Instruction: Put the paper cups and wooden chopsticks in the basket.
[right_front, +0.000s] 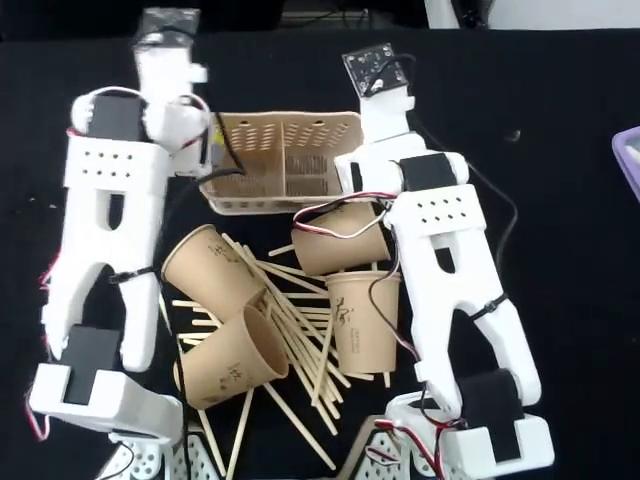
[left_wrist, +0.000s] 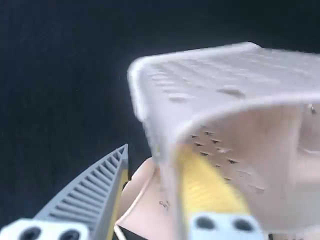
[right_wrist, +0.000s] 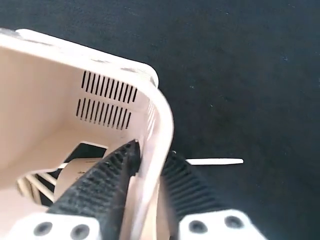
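Looking down from the high view, we find the basket (right_front: 262, 203) at twelve o'clock on the table (right_front: 560, 250). Four cups (right_front: 205, 265) lie on their sides at its six o'clock, with the chopsticks (right_front: 300, 325) strewn among them, and the nearest cup touches the basket's lower rim. The left gripper (right_front: 212, 150) sits at the basket's nine o'clock end, the right gripper (right_front: 350, 172) at its four o'clock corner. From the left wrist, the left gripper (left_wrist: 155, 165) is spread and straddles a corner of the basket (left_wrist: 225, 75), its grey finger standing apart outside the wall and its yellow one behind it. From the right wrist, the right gripper (right_wrist: 150, 152) is pinching the basket (right_wrist: 50, 90) wall, one black finger inside and one outside, and a chopstick (right_wrist: 215, 161) lies on the table just beyond. We judge the step in hand to be setting or steadying the basket, with nothing loaded as far as we can tell. Next, we think one gripper must let go, swing to six o'clock and take a cup by its rim; the chopsticks tangled under the cups will call for care.
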